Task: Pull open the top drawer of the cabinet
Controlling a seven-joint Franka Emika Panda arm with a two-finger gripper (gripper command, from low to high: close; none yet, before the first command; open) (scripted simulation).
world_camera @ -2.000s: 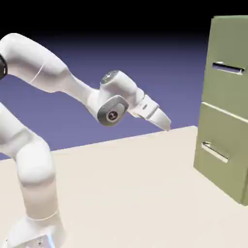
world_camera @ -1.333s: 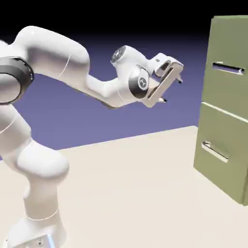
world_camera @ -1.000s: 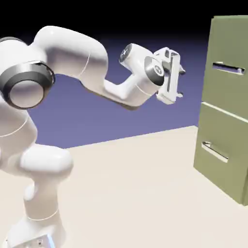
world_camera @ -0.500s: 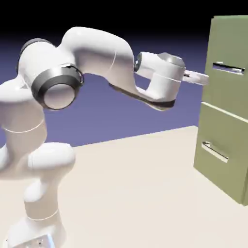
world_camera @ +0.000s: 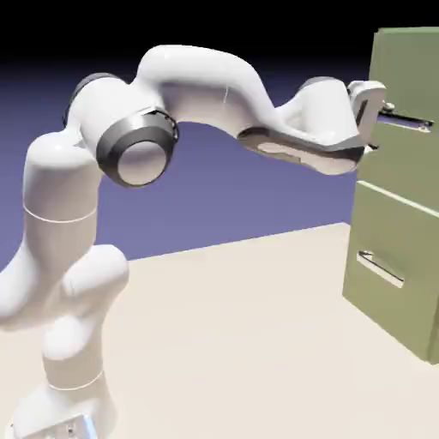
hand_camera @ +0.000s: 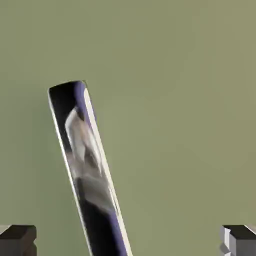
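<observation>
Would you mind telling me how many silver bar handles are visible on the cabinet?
2: the upper handle on the top drawer, by the gripper; the lower handle on the lower drawer.

Matt olive top drawer point(hand_camera: 180, 75) w/ mirror-shiny metal handle point(hand_camera: 87, 170).

Closed olive top drawer point(world_camera: 403, 129), upright cabinet point(world_camera: 390, 257).

The exterior view stands beside the robot, well back, looking across the table point(world_camera: 257, 343) toward the cabinet point(world_camera: 403, 214) at the right edge. The hand view looks along the gripper point(hand_camera: 128, 242), very near the top drawer point(hand_camera: 175, 100), which fills it. The 2 views share that drawer's handle point(hand_camera: 87, 170).
</observation>
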